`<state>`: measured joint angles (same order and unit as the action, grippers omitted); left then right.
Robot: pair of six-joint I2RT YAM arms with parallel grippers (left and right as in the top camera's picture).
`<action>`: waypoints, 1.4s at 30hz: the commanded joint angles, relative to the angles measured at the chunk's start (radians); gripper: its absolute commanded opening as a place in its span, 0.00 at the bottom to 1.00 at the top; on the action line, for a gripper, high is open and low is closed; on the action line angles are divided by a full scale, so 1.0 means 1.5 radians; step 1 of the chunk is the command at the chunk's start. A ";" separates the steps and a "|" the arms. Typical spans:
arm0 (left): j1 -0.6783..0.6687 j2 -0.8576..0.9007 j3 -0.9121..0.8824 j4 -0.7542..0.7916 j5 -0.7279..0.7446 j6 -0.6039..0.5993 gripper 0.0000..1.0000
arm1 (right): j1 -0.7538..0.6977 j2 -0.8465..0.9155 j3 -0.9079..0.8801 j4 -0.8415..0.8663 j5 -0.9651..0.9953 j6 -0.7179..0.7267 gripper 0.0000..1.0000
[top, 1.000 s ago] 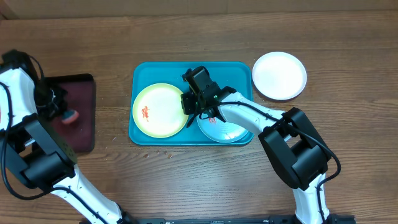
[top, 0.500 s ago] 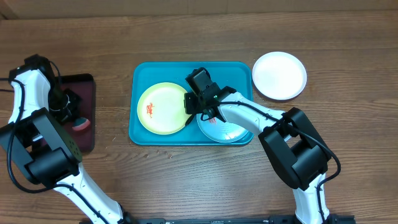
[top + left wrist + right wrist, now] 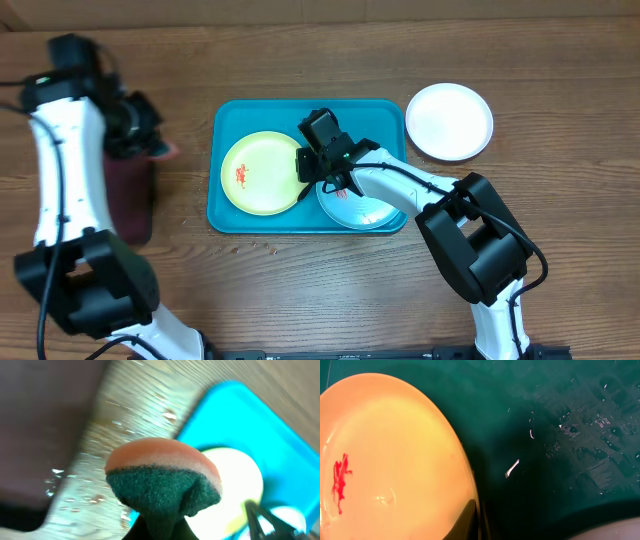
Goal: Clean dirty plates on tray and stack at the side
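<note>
Step in hand, likely: bring sponge to dirty plate. Your left gripper pinches sponge; tray lies ahead of it. Your right gripper pinches rim of yellow-green plate. Next: lower sponge onto red smear, rub.

On the worktop, the tray sits centrally, left plate and right plate side by side in it (the right one nearer the front rim). Third plate lies just off its far right corner, and the smaller tray lies toward the left edge.
</note>
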<state>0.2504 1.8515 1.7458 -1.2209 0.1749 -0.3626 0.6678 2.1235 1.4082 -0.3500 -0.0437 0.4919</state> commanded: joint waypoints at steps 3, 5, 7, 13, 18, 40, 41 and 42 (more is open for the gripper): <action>-0.118 0.027 -0.049 0.022 0.013 0.022 0.04 | -0.001 0.000 -0.001 0.002 0.011 0.017 0.05; -0.151 0.036 -0.067 0.041 0.010 0.022 0.04 | -0.001 0.000 -0.001 0.001 0.011 0.027 0.05; -0.181 0.046 -0.084 0.063 0.010 0.022 0.04 | -0.001 0.000 -0.001 -0.002 0.011 0.037 0.05; -0.246 0.093 -0.125 0.116 0.011 0.006 0.04 | -0.001 0.000 -0.001 -0.018 0.002 0.042 0.05; -0.282 0.152 -0.127 0.136 0.011 0.005 0.04 | -0.001 0.000 -0.001 -0.018 -0.007 0.041 0.05; -0.276 0.212 -0.087 0.093 -0.052 0.008 0.20 | -0.001 0.000 -0.001 -0.013 -0.006 0.041 0.05; -0.276 0.212 -0.087 0.091 -0.051 0.008 0.21 | -0.001 0.000 -0.001 -0.012 -0.007 0.041 0.05; -0.276 0.212 -0.087 0.089 -0.052 0.008 0.22 | -0.001 0.000 -0.001 -0.012 -0.006 0.041 0.05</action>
<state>-0.1696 2.1464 1.5909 -1.0794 0.1150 -0.3595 0.6682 2.1235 1.4082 -0.3744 -0.0490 0.5476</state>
